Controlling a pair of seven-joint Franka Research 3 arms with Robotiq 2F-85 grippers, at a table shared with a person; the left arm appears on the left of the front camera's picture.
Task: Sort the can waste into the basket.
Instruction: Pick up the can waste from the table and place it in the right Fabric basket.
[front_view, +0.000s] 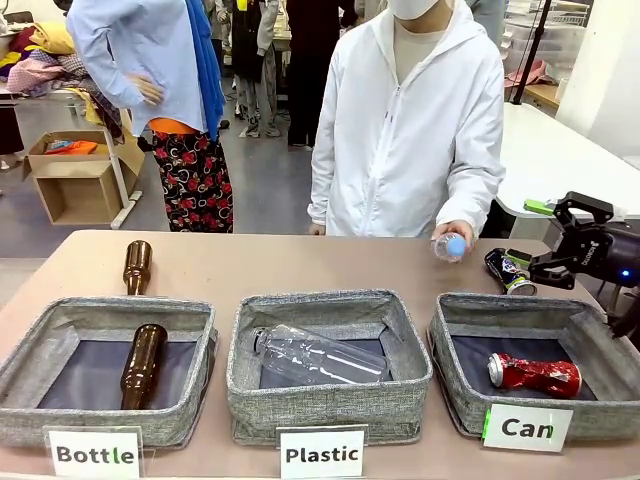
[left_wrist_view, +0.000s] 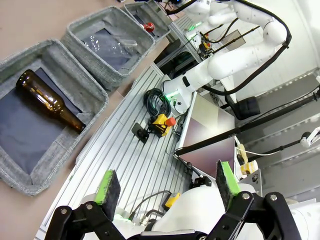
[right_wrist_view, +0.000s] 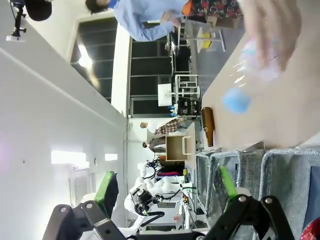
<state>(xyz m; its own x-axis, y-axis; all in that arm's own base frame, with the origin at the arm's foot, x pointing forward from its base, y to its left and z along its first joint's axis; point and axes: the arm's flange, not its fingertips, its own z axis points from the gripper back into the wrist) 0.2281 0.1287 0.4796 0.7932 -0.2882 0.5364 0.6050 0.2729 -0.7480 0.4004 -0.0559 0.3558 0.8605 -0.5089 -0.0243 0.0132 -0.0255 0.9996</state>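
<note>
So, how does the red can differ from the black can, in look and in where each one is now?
Colour: the red can is red with silver ends; the black can is black with colourful print.
Place: the red can lies inside the Can basket; the black can is on the table beyond that basket, beside the open right gripper.
Both are small, dented metal drink cans.

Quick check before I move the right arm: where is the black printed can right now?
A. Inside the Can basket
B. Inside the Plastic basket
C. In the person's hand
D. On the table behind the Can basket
D: the black can lies on the table just behind the Can basket, beside the open right pincer; the can inside that basket is the red can.
</note>
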